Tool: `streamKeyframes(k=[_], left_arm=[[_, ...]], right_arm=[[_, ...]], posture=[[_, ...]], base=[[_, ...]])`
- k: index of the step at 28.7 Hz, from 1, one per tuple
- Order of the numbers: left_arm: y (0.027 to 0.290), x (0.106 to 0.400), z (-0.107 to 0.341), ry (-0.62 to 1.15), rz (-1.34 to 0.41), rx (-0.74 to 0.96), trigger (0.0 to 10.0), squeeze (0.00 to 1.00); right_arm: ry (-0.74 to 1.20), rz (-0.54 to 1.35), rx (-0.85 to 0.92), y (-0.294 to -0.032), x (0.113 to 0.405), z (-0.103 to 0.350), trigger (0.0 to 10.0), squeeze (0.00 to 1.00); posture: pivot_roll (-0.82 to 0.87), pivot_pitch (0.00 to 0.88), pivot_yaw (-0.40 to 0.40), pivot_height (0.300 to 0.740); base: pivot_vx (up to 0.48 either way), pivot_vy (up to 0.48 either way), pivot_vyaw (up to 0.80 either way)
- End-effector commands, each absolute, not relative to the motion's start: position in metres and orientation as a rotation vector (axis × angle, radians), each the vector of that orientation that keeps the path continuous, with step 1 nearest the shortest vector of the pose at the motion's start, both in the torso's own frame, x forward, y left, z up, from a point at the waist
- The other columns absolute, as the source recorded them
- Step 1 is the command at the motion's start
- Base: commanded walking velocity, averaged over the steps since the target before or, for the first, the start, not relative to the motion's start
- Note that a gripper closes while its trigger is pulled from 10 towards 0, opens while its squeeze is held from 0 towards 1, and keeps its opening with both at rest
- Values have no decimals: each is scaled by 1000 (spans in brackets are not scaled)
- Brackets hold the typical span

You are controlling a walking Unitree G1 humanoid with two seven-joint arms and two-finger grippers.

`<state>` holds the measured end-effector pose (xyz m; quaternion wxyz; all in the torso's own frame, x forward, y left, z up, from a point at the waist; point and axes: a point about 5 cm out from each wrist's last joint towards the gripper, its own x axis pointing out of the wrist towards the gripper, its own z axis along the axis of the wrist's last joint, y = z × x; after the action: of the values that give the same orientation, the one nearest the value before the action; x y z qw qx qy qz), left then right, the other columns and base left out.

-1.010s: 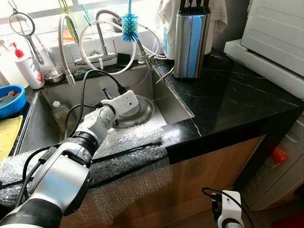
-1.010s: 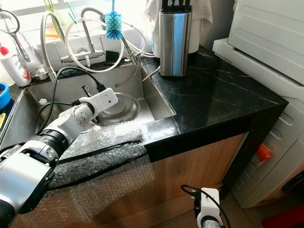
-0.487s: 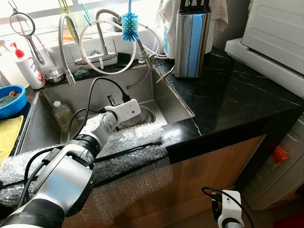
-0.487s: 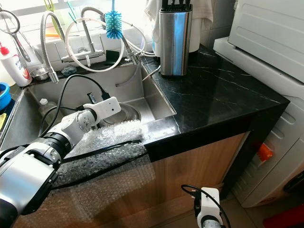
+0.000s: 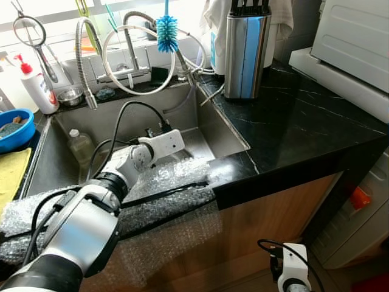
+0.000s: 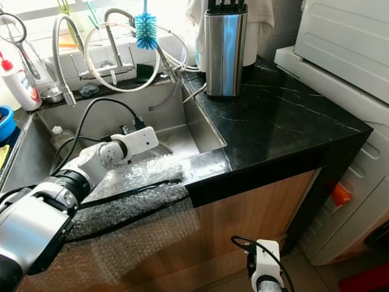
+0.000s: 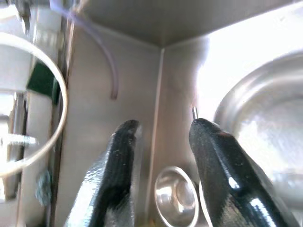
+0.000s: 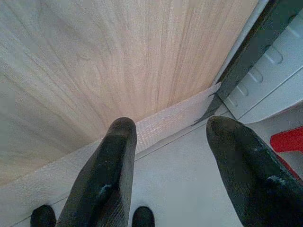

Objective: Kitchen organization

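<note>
1. Two thirds of the head views go to the black counter [image 5: 304, 121] on the right and the steel sink [image 5: 200, 125] at centre left; bubble wrap [image 5: 164, 182] is draped over the sink's front edge, probably to cushion the arm where it leans across.
2. The left arm reaches over that wrap into the basin, so the left gripper [image 7: 161, 142] hangs low inside, near the middle of the frame. Its fingers [image 7: 120, 161] are parted with nothing between them.
3. The knife block [image 5: 246, 52] stands upright at the counter's back edge, upper centre, well apart from the arm.
4. The right gripper [image 8: 173, 142] hangs idle by the wooden cabinet front, spread and empty, pointing at the floor.
5. A blue bottle brush [image 5: 165, 33] hangs by the taps at the top.
6. The left wrist view adds what the arm hides from the head: a steel plate [image 7: 258, 123] lying in the basin beside the drain [image 7: 176, 196], likely the thing to be tidied.
</note>
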<state>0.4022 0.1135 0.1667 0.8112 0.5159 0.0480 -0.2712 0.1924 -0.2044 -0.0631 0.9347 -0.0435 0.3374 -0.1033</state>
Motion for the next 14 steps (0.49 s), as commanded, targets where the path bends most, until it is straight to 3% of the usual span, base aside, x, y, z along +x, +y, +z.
streamKeyframes(k=[1,5,11,14], left_arm=[[120,405,178,100,-622,1134,10000,0],[122,406,189,97,-673,1164,10000,0],[126,410,199,77,-616,1126,10000,0],[137,412,205,-14,-462,942,10000,0]], right_arm=[[680,-214,-76,-201,196,-62,10000,0],[679,-218,-72,-201,197,-62,10000,0],[673,-225,-67,-201,197,-62,10000,0],[625,-235,-68,-202,204,-55,10000,0]], posture=[[-31,0,135,740],[-31,0,141,740],[-31,0,143,740],[-44,0,146,740]], base=[[0,0,0],[0,0,0],[0,0,0],[0,0,0]])
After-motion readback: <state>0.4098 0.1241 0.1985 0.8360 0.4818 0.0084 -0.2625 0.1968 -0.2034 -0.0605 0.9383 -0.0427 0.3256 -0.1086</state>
